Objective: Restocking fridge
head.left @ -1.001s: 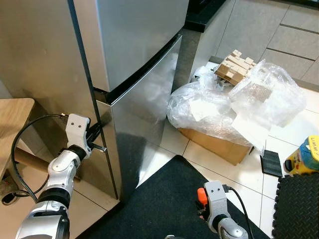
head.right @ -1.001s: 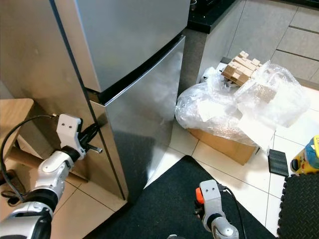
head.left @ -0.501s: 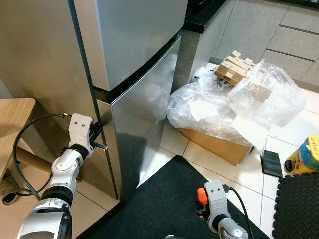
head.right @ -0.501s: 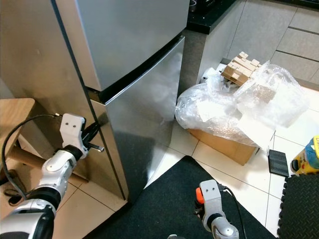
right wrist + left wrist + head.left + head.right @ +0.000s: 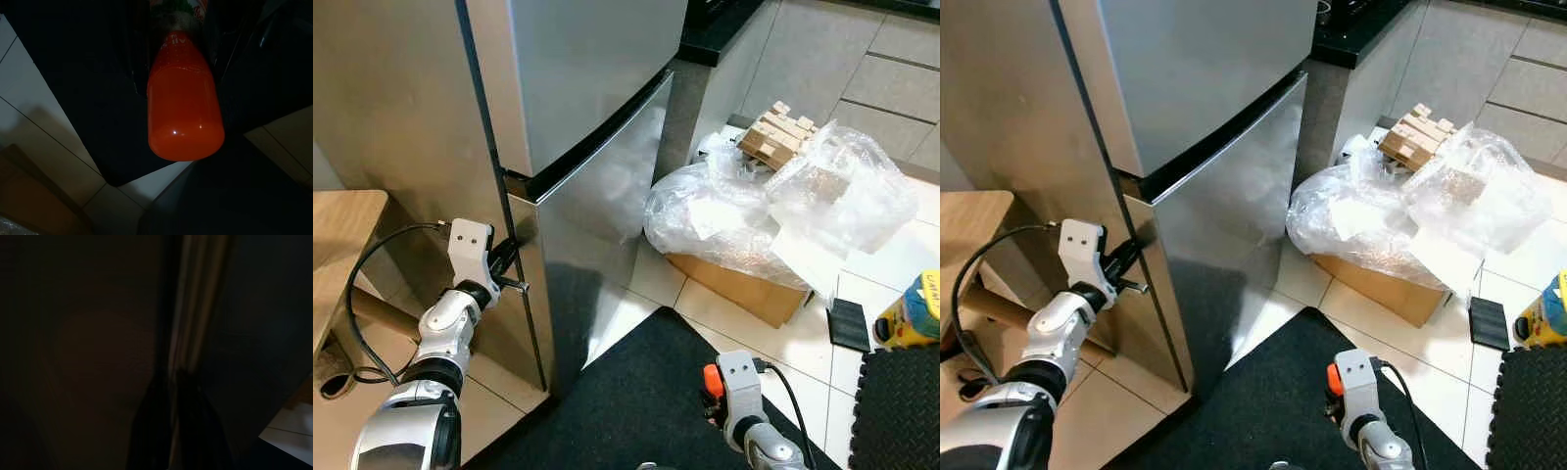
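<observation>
At the fridge door seam, left gripper, fingers closed together, wedged in. Right gripper grasps bottle: light, smooth, likely slippery; best held mid-body.

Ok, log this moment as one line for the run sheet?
left end effector: at fridge door edge | door: shut | right end effector: holding orange bottle low over black mat
</observation>
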